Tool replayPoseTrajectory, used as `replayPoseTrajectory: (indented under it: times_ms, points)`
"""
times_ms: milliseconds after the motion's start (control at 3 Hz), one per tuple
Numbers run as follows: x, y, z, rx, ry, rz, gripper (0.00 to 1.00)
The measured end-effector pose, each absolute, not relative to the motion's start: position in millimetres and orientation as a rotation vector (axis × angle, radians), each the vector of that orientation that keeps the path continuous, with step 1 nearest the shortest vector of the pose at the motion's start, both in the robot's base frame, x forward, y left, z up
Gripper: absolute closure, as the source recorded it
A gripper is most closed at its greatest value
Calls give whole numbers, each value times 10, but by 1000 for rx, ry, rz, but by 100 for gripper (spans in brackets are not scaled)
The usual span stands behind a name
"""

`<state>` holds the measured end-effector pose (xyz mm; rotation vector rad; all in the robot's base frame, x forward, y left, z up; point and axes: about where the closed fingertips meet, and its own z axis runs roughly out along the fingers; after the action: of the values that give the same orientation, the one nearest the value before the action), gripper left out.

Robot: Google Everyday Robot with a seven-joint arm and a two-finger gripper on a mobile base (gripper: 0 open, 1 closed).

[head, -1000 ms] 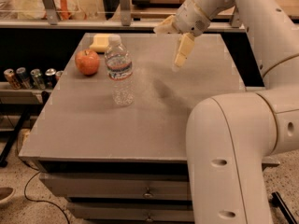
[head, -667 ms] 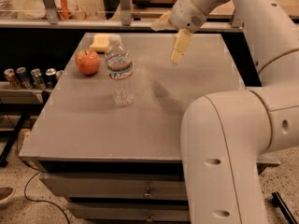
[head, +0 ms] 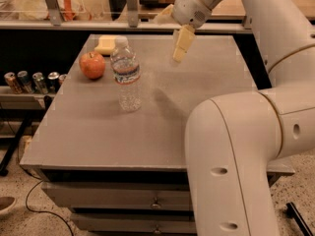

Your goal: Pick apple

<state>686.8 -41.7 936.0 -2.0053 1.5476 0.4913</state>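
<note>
As the camera view has it, item one is the grey tabletop [head: 147, 127], set over a cabinet with two drawers [head: 123, 198]; item two, the apple [head: 92, 65], red-orange with a yellowish patch and a stem dimple, upright at about 10 o'clock on the tabletop, touched by nothing; item three, a clear water bottle [head: 126, 75] with a white cap and a printed label, upright, near the apple at its 4 o'clock and apart from it; item four, a pale yellow sponge [head: 107, 44], flat by the far edge, at the apple's 1 o'clock; item five, the claw [head: 168, 37], raised over the far part of the tabletop at roughly 3 o'clock from the apple and well apart from it, its two pale fingers [head: 183, 42] spread with nothing between them; item six, the white arm [head: 236, 156], bulking across the near right; item seven, a row of drink cans [head: 32, 81] on a low shelf at 9 o'clock, beside the tabletop; item eight, a dark cable [head: 34, 200] on the speckled floor at 7 o'clock.
</note>
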Motion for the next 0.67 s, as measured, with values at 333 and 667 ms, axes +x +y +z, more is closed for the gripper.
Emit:
replayPoseTrajectory:
  times_ms: [333, 667]
  points:
    - [6876, -327, 9359, -2021, 1539, 492, 0]
    - [6875, -250, 9258, -2031, 1529, 545, 0]
